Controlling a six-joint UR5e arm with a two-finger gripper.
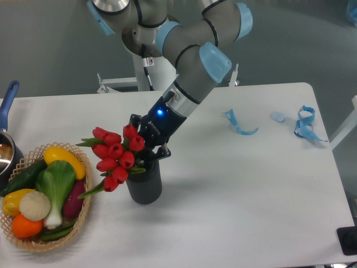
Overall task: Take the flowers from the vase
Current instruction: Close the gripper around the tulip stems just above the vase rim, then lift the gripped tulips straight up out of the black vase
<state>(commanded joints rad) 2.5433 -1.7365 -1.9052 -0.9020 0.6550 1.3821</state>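
White table [240,190], smooth matte top w/ rounded corners, no text on it. Grey UR5e arm [189,53] w/ light-blue joint caps reaches down-left from the back; no brand readable, just a blue LED lit near the wrist. Wicker basket [85,215], woven oval, front-left on table, holds glossy plastic-looking veg: yellow pepper, green-leaf white-stalk veg, pale round one, orange one, dark green cucumber shapes, purple piece. Pot [6,151] w/ blue handle at far left edge, mostly cut off. Vase [146,187]: short dark grey cylinder, fine vert ribs, upright just right of basket. Flowers [114,159]: bunch of red tulip buds, green leaves, tilted out to the left over vase rim, stems hidden behind buds/gripper so can't tell if ends are in the vase. Gripper [146,152], black, sits right at vase mouth against the bunch; fingers look closed in around stems but grip itself is hidden, can't tell for sure. Light-blue ribbon strips [237,124] and [304,124] + small pale-blue bit [278,116] lie back-right, well apart from vase. No writing legible anywhere.
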